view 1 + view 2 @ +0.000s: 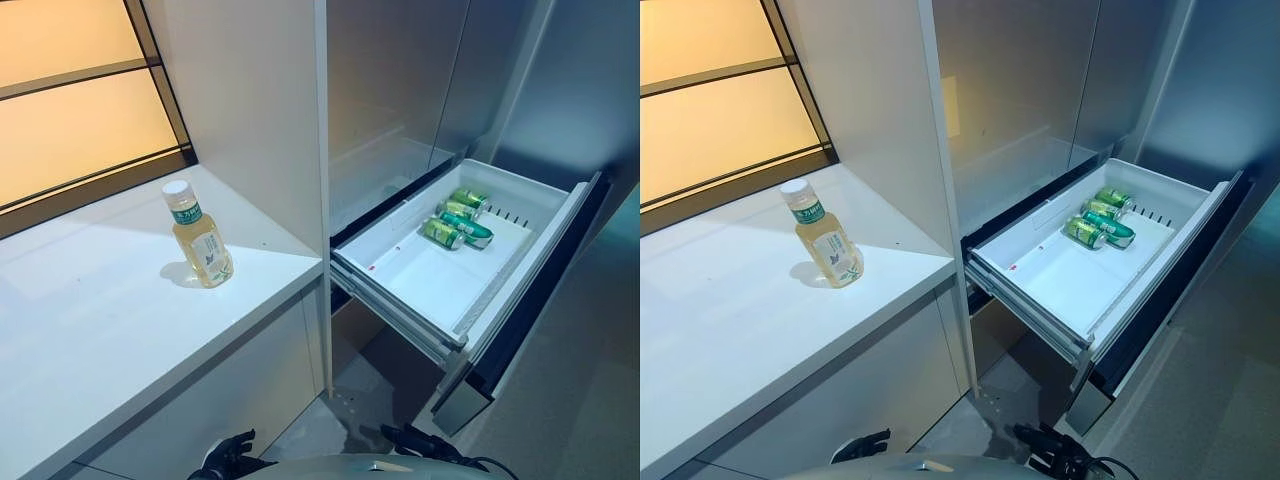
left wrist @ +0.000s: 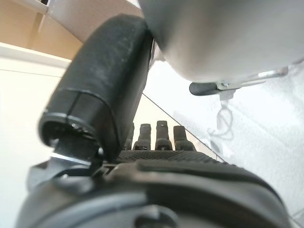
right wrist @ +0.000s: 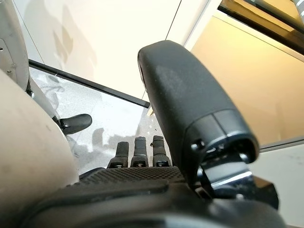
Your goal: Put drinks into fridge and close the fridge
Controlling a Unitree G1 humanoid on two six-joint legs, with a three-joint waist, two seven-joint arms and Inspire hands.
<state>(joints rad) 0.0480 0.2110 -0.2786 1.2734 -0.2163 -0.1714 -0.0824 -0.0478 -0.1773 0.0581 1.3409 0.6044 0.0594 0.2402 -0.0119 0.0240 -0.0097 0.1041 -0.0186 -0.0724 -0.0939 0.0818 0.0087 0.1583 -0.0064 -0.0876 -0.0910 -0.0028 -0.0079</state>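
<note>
We found one bottle (image 1: pixel 201 238) of pale yellow drink standing upright on the white desk (image 1: pixel 90 330), white cap up, so its long axis ran vertically. It stood well apart from the fridge drawer (image 1: pixel 455 262), which was pulled out to the right and already held several green cans (image 1: pixel 456 217) lying on their sides toward its far end. Both robot hands hung low at the bottom edge of our head views, below the desk top: the left robot hand (image 1: pixel 232 452) and the right robot hand (image 1: pixel 412 441). In their wrist views each showed straight, relaxed fingers and held nothing. The bottle lay up and forward from both, and to the left, so we judged the left robot hand the nearer one for the pickup, reaching up over the desk edge to take the bottle from the side.
</note>
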